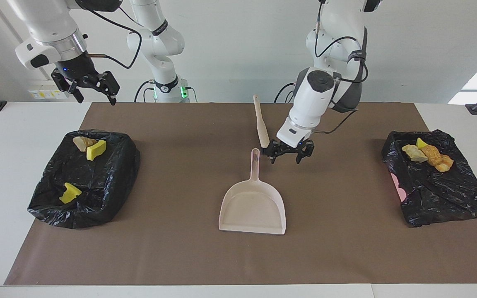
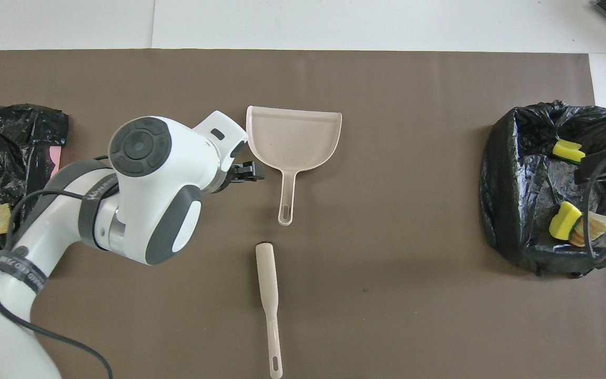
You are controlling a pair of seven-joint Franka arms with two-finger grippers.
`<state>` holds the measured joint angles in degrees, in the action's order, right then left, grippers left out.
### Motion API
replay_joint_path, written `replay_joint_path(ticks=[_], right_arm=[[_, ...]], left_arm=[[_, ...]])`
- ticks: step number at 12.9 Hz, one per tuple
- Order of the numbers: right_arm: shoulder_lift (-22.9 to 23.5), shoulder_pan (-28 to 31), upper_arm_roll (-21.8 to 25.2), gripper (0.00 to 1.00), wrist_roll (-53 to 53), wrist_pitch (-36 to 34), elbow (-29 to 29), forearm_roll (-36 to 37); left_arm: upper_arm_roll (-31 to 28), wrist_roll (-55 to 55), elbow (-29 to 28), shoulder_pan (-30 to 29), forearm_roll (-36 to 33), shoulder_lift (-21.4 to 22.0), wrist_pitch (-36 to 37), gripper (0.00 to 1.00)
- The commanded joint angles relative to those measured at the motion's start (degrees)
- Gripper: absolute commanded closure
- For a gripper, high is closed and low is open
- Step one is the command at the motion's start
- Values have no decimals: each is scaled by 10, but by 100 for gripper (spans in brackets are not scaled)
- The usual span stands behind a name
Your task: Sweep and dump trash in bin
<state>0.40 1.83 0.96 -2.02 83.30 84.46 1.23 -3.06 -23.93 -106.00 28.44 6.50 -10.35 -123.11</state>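
The pale pink dustpan point(image 1: 253, 203) point(image 2: 292, 137) lies flat mid-mat, with its handle pointing toward the robots. My left gripper point(image 1: 287, 156) point(image 2: 248, 173) hangs low beside the handle, open and empty. A matching brush point(image 1: 261, 126) point(image 2: 267, 295) lies nearer to the robots than the dustpan. The trash sits in two black-bagged bins. A tan lump point(image 1: 82, 142) and two yellow chunks point(image 1: 96, 150) point(image 1: 70, 193) are in the bin at the right arm's end point(image 1: 85, 211) point(image 2: 508, 200). A yellow, a beige and a brown piece point(image 1: 437, 159) are in the bin at the left arm's end point(image 1: 449, 198). My right gripper point(image 1: 95, 98) point(image 2: 605, 166) is open, raised over its bin.
A brown mat point(image 1: 180, 256) covers most of the white table. A pink wall point(image 1: 396, 184) shows under the bag of the bin at the left arm's end. Black cables hang from both arms.
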Motion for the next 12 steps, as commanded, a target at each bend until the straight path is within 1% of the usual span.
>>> replay_joint_path(ticks=[1, 3, 6, 10, 12], right_arm=[[-14, 5, -7, 0, 18, -2, 14, -14], [-14, 5, -7, 0, 18, -3, 14, -14], [-14, 5, -7, 0, 18, -3, 14, -14], [-14, 5, -7, 0, 18, -3, 14, -14], [-14, 5, -8, 0, 18, -3, 14, -16]], left_arm=[[4, 46, -10, -53, 1, 48, 65, 0], [4, 72, -11, -91, 1, 73, 110, 0], [4, 156, -11, -159, 1, 103, 175, 0], [4, 249, -11, -233, 1, 124, 225, 0], [3, 285, -10, -266, 0, 130, 227, 0]])
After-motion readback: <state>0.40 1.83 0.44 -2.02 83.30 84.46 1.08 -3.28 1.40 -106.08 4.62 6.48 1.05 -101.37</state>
